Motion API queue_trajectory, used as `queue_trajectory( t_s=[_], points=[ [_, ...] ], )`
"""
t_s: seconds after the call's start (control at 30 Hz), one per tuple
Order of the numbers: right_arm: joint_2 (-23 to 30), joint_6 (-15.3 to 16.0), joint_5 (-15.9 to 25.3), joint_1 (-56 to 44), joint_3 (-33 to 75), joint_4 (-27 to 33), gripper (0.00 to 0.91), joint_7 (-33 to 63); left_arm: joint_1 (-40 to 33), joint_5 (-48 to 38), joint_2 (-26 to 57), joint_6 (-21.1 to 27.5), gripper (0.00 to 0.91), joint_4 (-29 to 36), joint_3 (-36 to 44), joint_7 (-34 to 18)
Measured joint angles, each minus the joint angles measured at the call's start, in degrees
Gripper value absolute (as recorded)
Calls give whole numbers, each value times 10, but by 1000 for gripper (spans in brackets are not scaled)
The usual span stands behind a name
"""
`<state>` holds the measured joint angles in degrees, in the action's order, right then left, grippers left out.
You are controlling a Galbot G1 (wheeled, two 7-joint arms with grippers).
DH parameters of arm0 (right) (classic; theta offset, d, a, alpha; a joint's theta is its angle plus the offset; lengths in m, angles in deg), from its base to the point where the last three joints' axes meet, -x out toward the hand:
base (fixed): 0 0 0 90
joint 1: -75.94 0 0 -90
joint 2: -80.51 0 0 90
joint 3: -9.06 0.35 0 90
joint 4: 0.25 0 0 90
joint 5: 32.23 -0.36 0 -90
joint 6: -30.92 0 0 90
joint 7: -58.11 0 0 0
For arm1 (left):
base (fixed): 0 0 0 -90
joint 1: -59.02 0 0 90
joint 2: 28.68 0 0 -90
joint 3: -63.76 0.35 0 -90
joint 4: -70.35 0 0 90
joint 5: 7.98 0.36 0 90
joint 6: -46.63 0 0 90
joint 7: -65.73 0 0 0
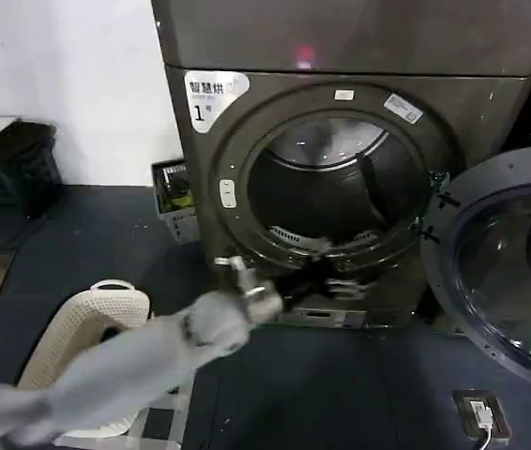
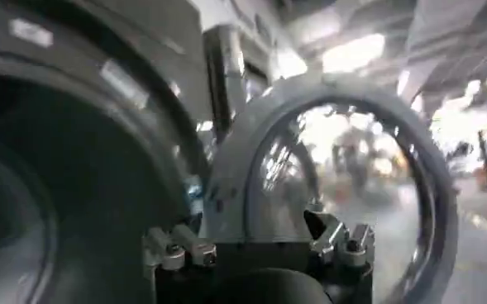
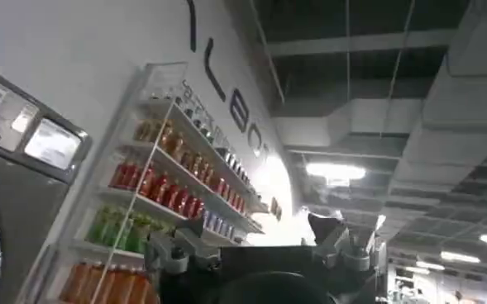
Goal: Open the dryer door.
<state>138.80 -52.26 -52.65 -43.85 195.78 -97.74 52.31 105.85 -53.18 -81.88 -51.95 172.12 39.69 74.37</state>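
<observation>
1. While the dryer door (image 1: 509,262) hangs swung wide open at the right of the machine, its dark inner side and tinted glass face the room.
2. Hinged at the drum mouth's right edge, it leaves the round opening of the dryer (image 1: 341,197) fully exposed, with the white label "1" (image 1: 211,97) at upper left.
3. Below the drum mouth's lower rim sits the left gripper (image 1: 317,279), arm stretched in from lower left; its jaws look spread and grasp nothing.
4. On the left wrist camera, the door's chrome rim (image 2: 441,165) curves just beyond the fingertips (image 2: 181,248).
5. Pointing upward toward shelves of bottles (image 3: 156,194) is the right gripper (image 3: 260,248); jaws spread, empty.
6. A white basket (image 1: 78,328) stands on the dark floor at left.
</observation>
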Motion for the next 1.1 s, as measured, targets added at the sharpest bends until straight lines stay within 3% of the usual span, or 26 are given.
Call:
queue_trajectory(
  t_s=[0.13,0.5,0.63,0.87,1.1],
  points=[
    [-2,0,16,4,11,-10,907,4,16,-12,87,35,907,44,-23,-6],
    [-20,13,24,6,25,-15,907,18,96,5,327,84,907,143,-84,51],
    [-24,11,41,14,25,-14,907,17,108,10,391,100,907,152,-92,61],
    [-26,2,56,28,19,-8,907,12,124,74,473,145,907,146,-97,68],
    [-22,0,61,49,6,-9,907,3,143,161,536,159,907,129,-96,103]
  ],
)
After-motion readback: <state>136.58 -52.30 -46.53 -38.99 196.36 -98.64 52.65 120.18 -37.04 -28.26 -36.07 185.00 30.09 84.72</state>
